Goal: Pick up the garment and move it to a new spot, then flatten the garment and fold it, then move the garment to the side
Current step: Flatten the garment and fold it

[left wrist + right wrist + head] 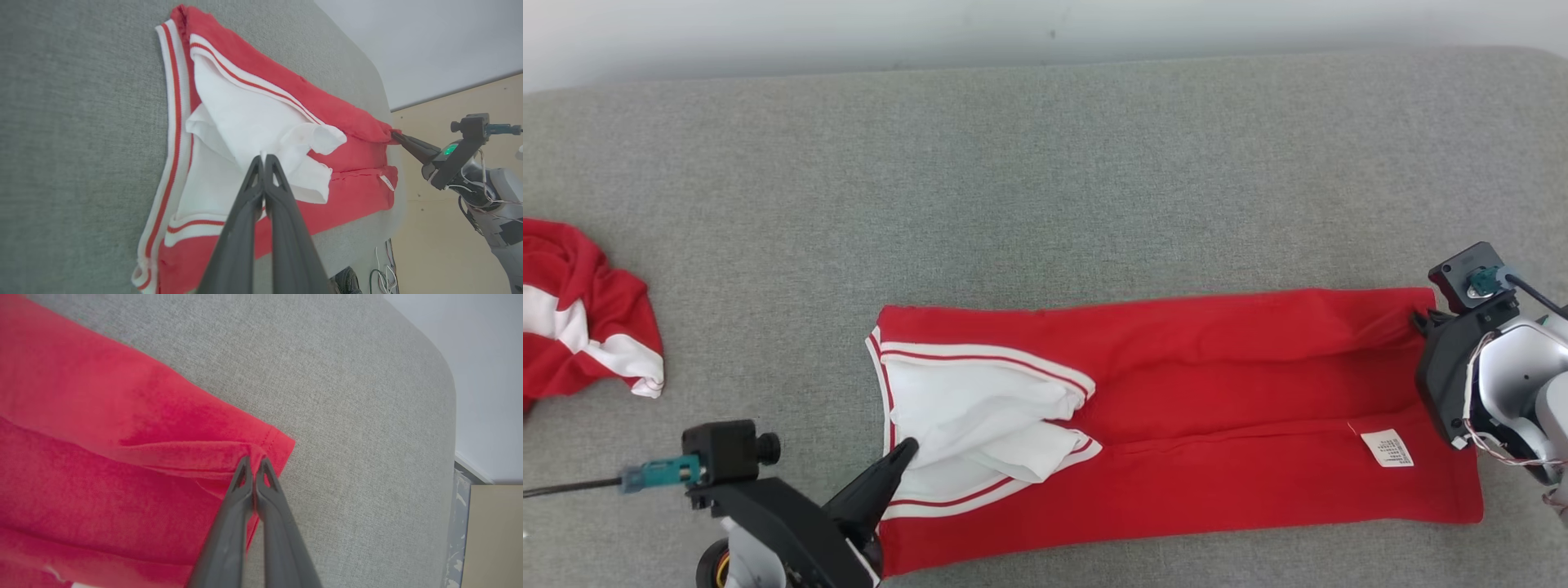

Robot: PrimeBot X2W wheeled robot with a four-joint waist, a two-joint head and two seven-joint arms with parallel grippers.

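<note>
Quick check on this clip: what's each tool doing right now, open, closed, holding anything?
Left tool: closed, pinching the white fabric of the garment.
Right tool: closed, pinching the garment's red corner.

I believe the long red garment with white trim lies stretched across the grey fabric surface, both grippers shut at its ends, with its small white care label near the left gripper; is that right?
Not quite: the head view shows the small white care label on the long red garment lying near the right gripper, not the left gripper. The rest stands.
</note>
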